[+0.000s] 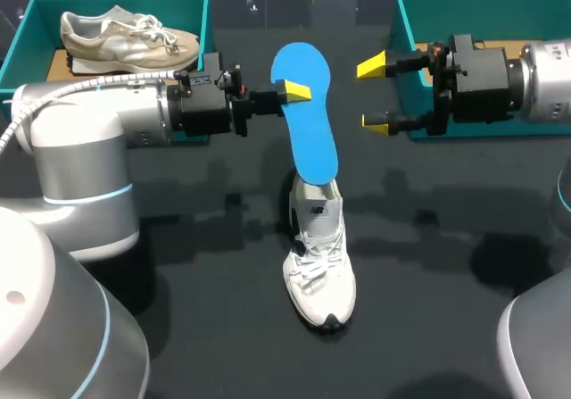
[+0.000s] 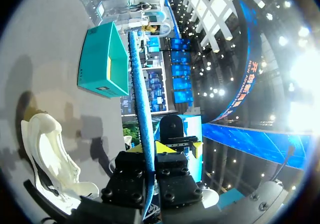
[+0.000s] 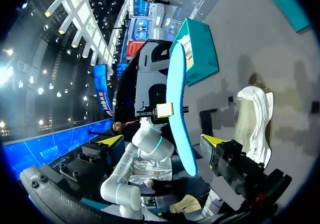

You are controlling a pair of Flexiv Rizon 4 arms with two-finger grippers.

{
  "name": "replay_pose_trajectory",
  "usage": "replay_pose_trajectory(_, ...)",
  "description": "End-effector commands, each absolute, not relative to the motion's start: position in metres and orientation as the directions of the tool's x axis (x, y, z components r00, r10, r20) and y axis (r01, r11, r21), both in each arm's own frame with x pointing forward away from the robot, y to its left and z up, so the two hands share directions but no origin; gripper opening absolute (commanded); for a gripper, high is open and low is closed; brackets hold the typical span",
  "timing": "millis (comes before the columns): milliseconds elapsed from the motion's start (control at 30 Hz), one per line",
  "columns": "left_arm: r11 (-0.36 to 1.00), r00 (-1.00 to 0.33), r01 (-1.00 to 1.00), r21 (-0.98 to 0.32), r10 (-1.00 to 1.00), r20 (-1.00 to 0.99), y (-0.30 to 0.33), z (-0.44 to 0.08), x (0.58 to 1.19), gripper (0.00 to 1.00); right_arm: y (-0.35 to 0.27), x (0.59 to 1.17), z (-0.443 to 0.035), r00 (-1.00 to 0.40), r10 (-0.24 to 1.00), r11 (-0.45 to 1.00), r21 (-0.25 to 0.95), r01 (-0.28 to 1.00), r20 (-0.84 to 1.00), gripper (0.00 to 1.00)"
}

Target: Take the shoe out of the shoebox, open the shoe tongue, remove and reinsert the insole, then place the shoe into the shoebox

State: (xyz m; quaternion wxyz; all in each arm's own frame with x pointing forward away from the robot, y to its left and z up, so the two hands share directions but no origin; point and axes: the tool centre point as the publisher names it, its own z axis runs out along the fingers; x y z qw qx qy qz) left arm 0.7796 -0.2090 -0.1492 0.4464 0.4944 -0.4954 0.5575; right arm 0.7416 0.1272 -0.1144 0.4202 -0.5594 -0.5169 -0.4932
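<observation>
On dark table [image 1: 446, 265], two teal boxes at far edge. Left shoebox [image 1: 22, 42] holds a beige shoe [image 1: 125, 40] lying on its side, toe to the right. Right shoebox [image 1: 419, 6] sits behind the right arm; contents hidden.

White shoe [image 1: 319, 256] at table centre, upright on its sole. Long axis runs near-far: toe toward the robot, heel and opening away. Laces slack over the tongue.

Blue insole [image 1: 308, 113] rises from the shoe's opening and slants away toward the far edge. Narrow end is at the collar, broad rounded end farthest off and clear of the table. Long axis roughly in line with the shoe's.

Left gripper [image 1: 294, 91] comes in from the left and pinches the insole about a third down from its broad end, one yellow tip on the upper face, the other hidden behind; left wrist view shows the insole edge-on between the fingers.

Right gripper [image 1: 375, 95] is level with it, just beside the insole's right edge, not touching. Fingers spread wide, nothing between them.
</observation>
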Motion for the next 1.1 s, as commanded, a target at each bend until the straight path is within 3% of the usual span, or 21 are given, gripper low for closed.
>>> replay_pose_trajectory(33,-0.156,-0.216,-0.966,-0.204,0.063,0.974,-0.202,-0.148,0.781,0.00,0.130,0.744,-0.119,-0.024,0.131,-0.109,0.038,0.993,0.991,1.00)
replay_pose_trajectory(333,-0.233,-0.652,-0.749,-0.621,0.089,0.753,-0.189,-0.124,0.784,0.00,0.127,0.742,-0.124,-0.027,0.076,-0.105,0.035,0.994,0.997,1.00)
replay_pose_trajectory(500,-0.268,-0.849,-0.517,-0.813,0.045,0.526,-0.185,-0.115,0.784,0.00,0.127,0.742,-0.124,-0.027,0.076,-0.105,0.035,0.994,0.997,1.00)
replay_pose_trajectory(600,-0.287,-0.957,-0.282,-0.916,0.013,0.291,-0.181,-0.112,0.782,0.00,0.127,0.742,-0.124,-0.027,0.076,-0.105,0.035,0.994,0.997,1.00)
replay_pose_trajectory(1100,-0.287,-0.957,-0.282,-0.916,0.013,0.291,-0.181,-0.112,0.782,0.00,0.127,0.742,-0.124,-0.027,0.076,-0.105,0.035,0.994,0.997,1.00)
